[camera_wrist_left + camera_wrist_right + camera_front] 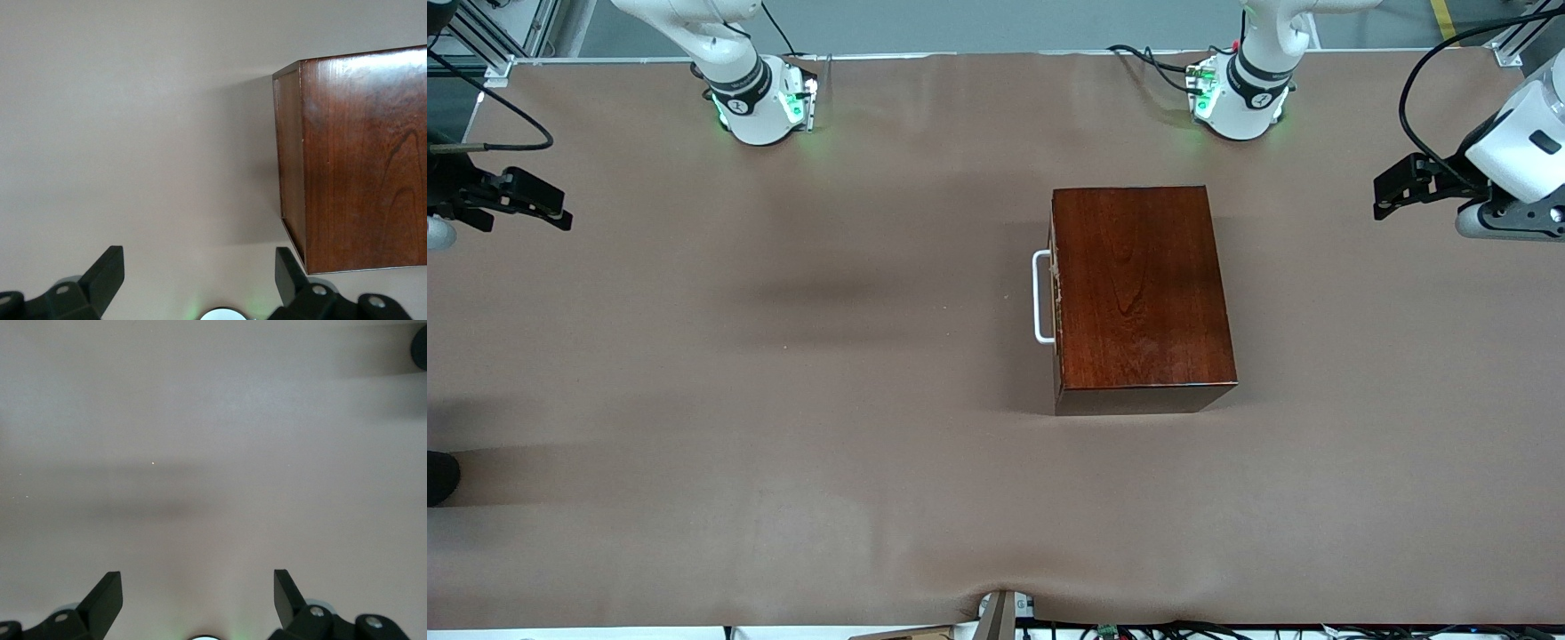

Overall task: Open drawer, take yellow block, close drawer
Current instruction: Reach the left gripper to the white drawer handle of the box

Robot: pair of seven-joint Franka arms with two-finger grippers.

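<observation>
The dark reddish-brown wooden box [1143,293] stands mid-table, toward the left arm's end. Its drawer [1056,289] is shut, with the white U-shaped handle [1040,297] facing the right arm's end. The yellow block is hidden. My left gripper [1392,188] is open and empty, raised over the table's edge at the left arm's end, apart from the box; its wrist view shows the box's closed side [360,160]. My right gripper [547,206] is open and empty, raised over the table's edge at the right arm's end; its wrist view shows mostly bare table, with a round black object at the upper right edge.
The brown table cover [783,400] stretches from the box's handle to the right arm's end. Both arm bases [760,98] stand along the edge farthest from the front camera. Cables lie at the edge nearest the front camera.
</observation>
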